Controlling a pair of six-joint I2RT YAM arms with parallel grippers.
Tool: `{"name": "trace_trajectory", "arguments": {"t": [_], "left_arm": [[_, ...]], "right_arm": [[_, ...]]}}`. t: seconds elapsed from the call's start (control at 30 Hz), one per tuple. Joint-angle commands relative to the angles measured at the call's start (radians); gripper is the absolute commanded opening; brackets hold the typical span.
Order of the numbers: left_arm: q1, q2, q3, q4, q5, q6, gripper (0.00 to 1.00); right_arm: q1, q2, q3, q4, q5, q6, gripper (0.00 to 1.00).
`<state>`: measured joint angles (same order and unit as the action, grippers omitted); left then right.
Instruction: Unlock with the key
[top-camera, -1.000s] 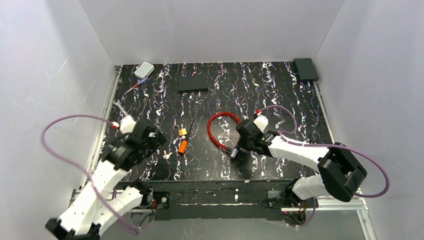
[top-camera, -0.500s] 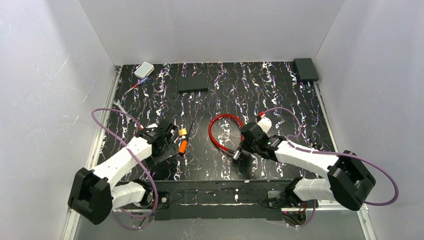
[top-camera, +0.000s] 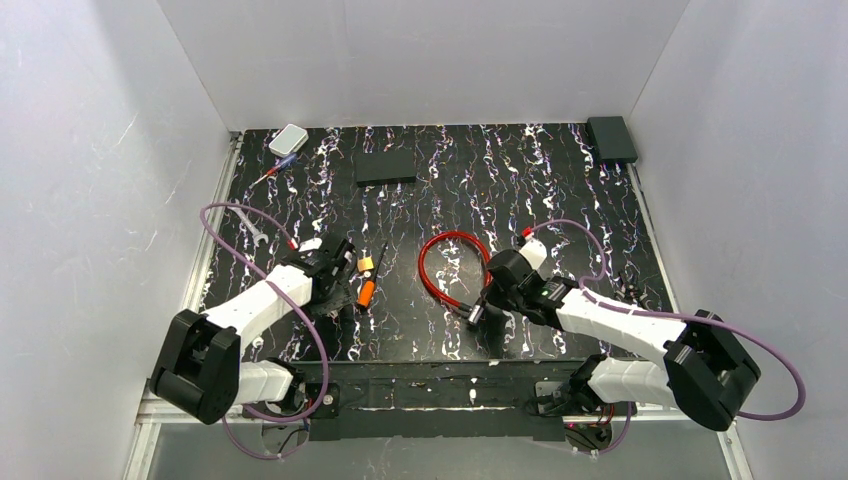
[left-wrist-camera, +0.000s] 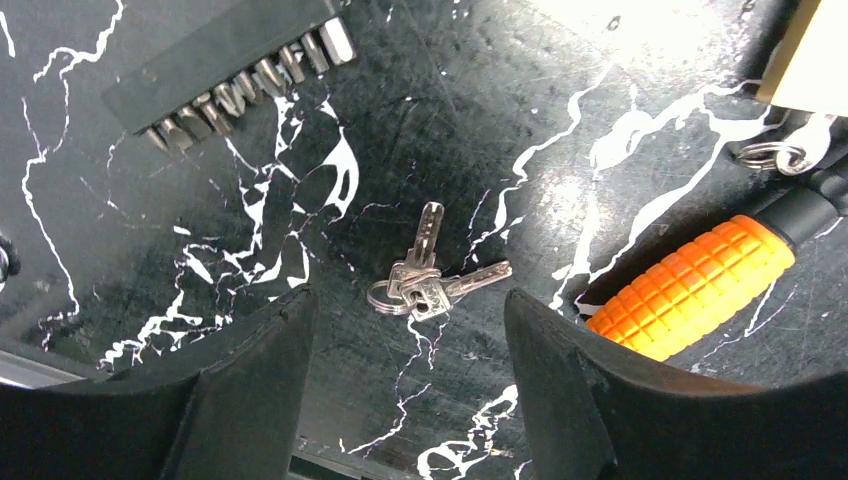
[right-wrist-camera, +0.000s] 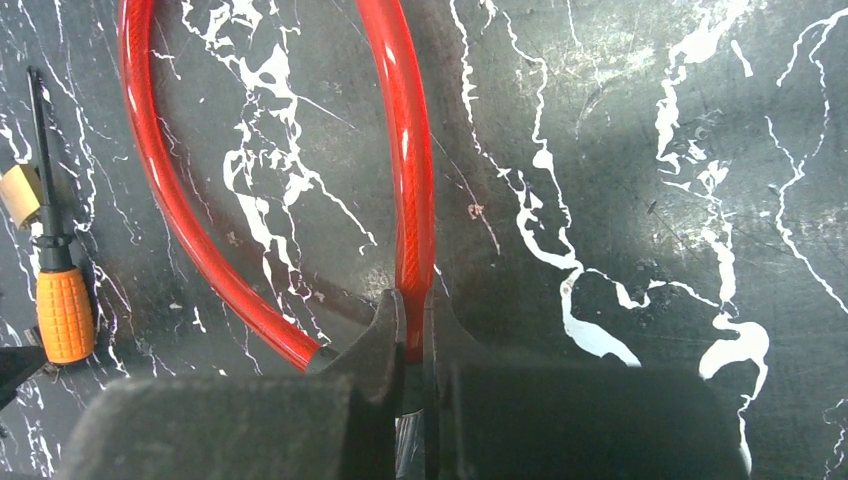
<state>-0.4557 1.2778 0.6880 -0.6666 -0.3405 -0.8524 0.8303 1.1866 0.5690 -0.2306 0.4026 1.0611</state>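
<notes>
The left end effector (left-wrist-camera: 408, 335) stands open, its two black fingers (left-wrist-camera: 250, 390) either side of the key (left-wrist-camera: 432, 282) without touching it. The key is one of a small silver bunch on a ring, lying flat on the surface (left-wrist-camera: 420, 120) toward the near edge, left of centre. Just beside the right-hand finger lies an orange-handled screwdriver (left-wrist-camera: 692, 290), apart from the bunch, with a brass padlock (top-camera: 366, 264) near its shaft. A black strip of screwdriver bits (left-wrist-camera: 230, 70) lies beyond the bunch in the left wrist view. The right end effector (right-wrist-camera: 412, 345) is closed tight on a red cable (right-wrist-camera: 402, 200), gripping it where the loop's two ends come together near the middle of the near edge; the loop curves away toward the surface's centre. Further out, a black box (top-camera: 385, 167) sits toward the far edge, a white case (top-camera: 288, 139) at the far left corner and a dark box (top-camera: 611, 138) at the far right corner.
</notes>
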Motion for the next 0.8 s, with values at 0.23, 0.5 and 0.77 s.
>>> {"name": "trace_trajectory", "arguments": {"t": [0.23,0.5,0.77], "left_arm": [[0.009,0.024,-0.015,0.069,-0.038,0.148,0.62],[0.023,0.030,-0.022,0.087,-0.042,0.086,0.56],[0.061,-0.017,-0.049,0.110,-0.027,0.067,0.55]], "right_arm": [[-0.005,-0.015,-0.009,0.056,-0.020,-0.024,0.01],[-0.005,-0.005,-0.012,0.064,-0.034,-0.029,0.01],[-0.005,0.000,-0.008,0.061,-0.038,-0.035,0.01]]}}
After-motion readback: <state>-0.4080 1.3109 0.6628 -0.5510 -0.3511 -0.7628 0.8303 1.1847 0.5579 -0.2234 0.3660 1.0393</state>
